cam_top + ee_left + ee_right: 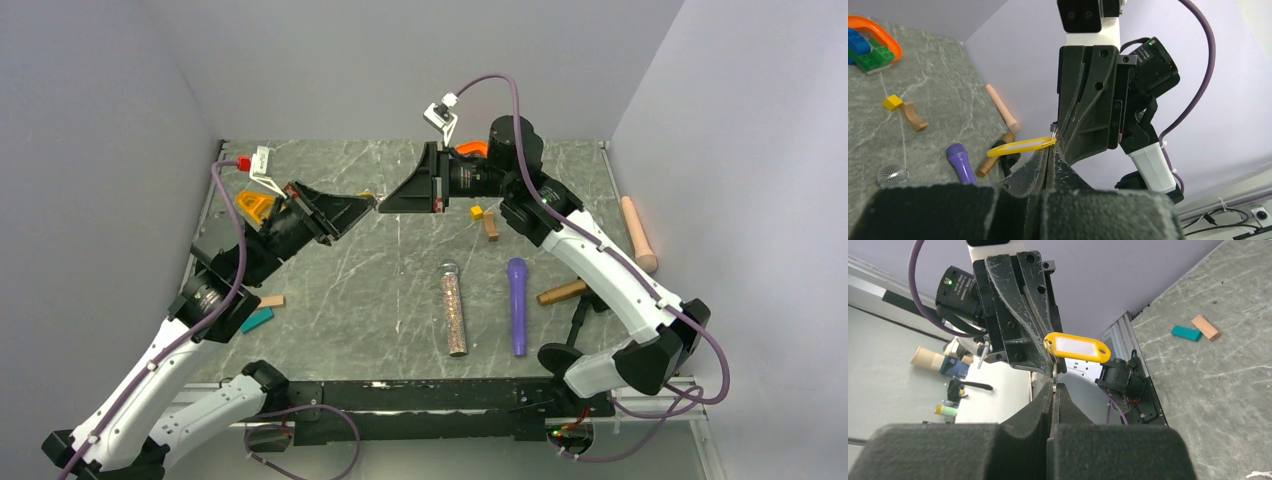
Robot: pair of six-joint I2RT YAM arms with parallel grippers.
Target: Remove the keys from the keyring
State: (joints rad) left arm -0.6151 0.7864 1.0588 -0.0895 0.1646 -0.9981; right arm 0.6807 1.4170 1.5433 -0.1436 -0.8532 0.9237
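**Position of the work.** The key [1077, 347], a flat yellow tag with a white label window, is held in the air above the far half of the table [340, 290], between the two meeting gripper tips. It hangs from the keyring [1054, 372], a thin metal loop seen edge-on through its eyelet.

**Grip state.** The right gripper [1054, 390] has its jaws pressed together on the lower part of the keyring. The left gripper [1048, 155] is also fully closed, tip to tip with the right. It appears to pinch the upper part of the same loop, but the contact is too small to rule out the key's eyelet.

**Step in hand.** Key and keyring are lifted and secured but not yet separated.

**Next move.** The key must travel along the loop's coil to its split end. This probably calls for one gripper to release and take the key itself while the other keeps the loop fixed. Motions should be short, as the parts are small.

**Clearance.**
- Open air lies below and on the near side of the tips.
- A small yellow cube [477, 212] and a wooden arch [490, 228] lie under the right arm.
- An orange curved frame [472, 150] sits at the far edge, behind the right wrist.
- A triangular frame [254, 206] sits near the left edge, beside the left arm.
- Walls close the far, left and right edges, so withdrawal is best towards the near edge.
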